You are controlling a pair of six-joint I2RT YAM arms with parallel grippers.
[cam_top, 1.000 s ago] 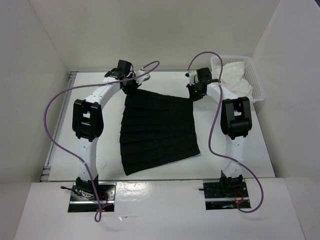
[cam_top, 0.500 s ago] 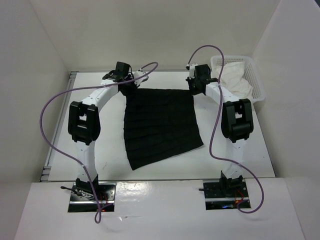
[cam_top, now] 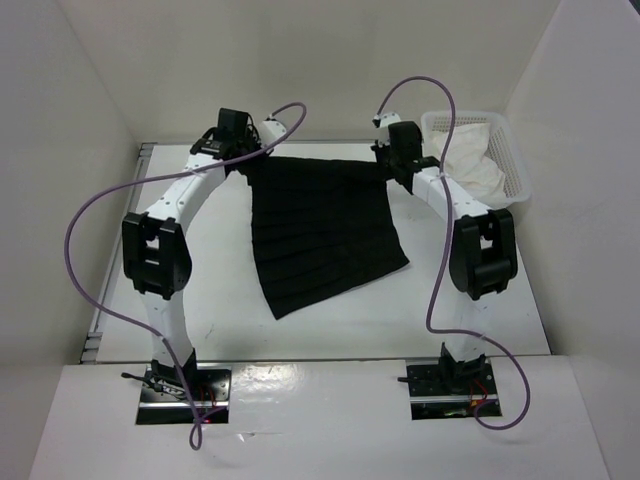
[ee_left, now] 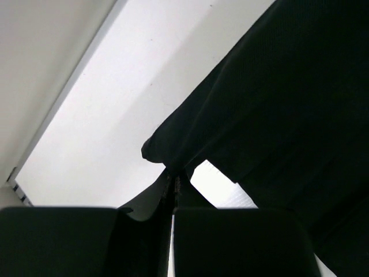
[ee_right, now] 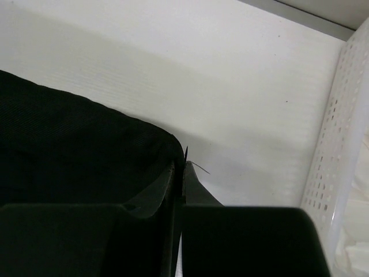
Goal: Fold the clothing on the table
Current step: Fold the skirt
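On my white table [cam_top: 200,300], the black pleated skirt [cam_top: 325,240] lies spread out. At its far corners my left gripper [ee_left: 174,180] and right gripper [ee_right: 182,164] pinch the fabric, their fingertips hidden from overhead. Far right, a white basket [cam_top: 514,165] holds indistinct white cloth.

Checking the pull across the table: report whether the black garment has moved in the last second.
Yes. The black garment has slid away from the near edge of the table, toward its far side.
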